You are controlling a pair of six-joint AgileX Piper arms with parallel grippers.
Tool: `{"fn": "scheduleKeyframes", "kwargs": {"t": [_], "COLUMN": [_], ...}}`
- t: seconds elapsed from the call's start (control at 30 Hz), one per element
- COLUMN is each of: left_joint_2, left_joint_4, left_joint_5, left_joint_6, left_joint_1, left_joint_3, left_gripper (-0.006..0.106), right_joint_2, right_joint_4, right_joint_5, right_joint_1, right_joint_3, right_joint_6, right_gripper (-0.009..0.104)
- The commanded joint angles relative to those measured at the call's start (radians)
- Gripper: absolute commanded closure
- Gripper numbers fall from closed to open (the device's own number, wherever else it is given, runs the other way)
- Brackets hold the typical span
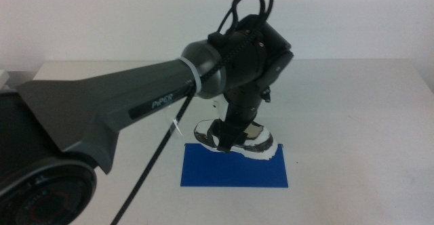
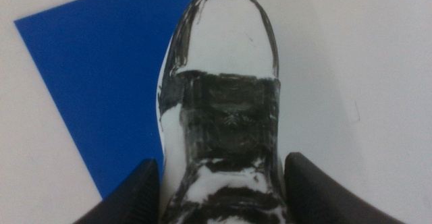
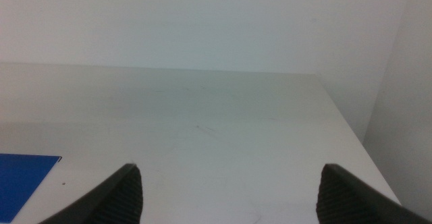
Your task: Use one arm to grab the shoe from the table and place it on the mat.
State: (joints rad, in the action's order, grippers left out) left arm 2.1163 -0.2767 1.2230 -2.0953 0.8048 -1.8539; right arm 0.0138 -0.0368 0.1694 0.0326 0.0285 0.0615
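Left gripper (image 1: 228, 138) clamped across the shoe (image 1: 258, 138) — at the mat's (image 1: 234, 171) far edge.
Right gripper (image 3: 229, 197) waits, jaws wide, over the tabletop (image 1: 352, 116).

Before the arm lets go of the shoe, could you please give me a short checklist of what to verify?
1. Left hand has the shoe between its jaws: ok, one jaw on each side.
2. Shoe is over the mat: not ok, it only overlaps the far edge, and the left wrist view shows its toe off the blue.
3. Shoe resting on a surface: cannot tell.
4. Mat lies flat on the table: ok.
5. Right hand is out of the way: ok, open over bare table.
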Motion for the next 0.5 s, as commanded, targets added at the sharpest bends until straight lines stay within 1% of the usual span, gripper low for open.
{"fn": "scheduleKeyframes", "kwargs": {"t": [0.0,0.23,0.47], "left_joint_2": [-0.079,-0.162,-0.179], "left_joint_4": [-0.009,-0.001,0.069], "left_joint_5": [0.094,0.094,0.094], "left_joint_6": [-0.024,-0.024,-0.024], "left_joint_1": [-0.027,-0.065,-0.066], "left_joint_3": [-0.021,0.065,0.093], "left_gripper": [0.102,0.102,0.102], "right_joint_2": [0.02,0.02,0.02], "right_joint_4": [0.008,0.008,0.008], "right_joint_5": [-0.08,-0.08,-0.08], "right_joint_1": [-0.003,-0.003,-0.003], "right_joint_3": [-0.01,-0.01,-0.01], "right_joint_6": [0.013,0.013,0.013], "right_gripper": [0.029,0.029,0.029]}}
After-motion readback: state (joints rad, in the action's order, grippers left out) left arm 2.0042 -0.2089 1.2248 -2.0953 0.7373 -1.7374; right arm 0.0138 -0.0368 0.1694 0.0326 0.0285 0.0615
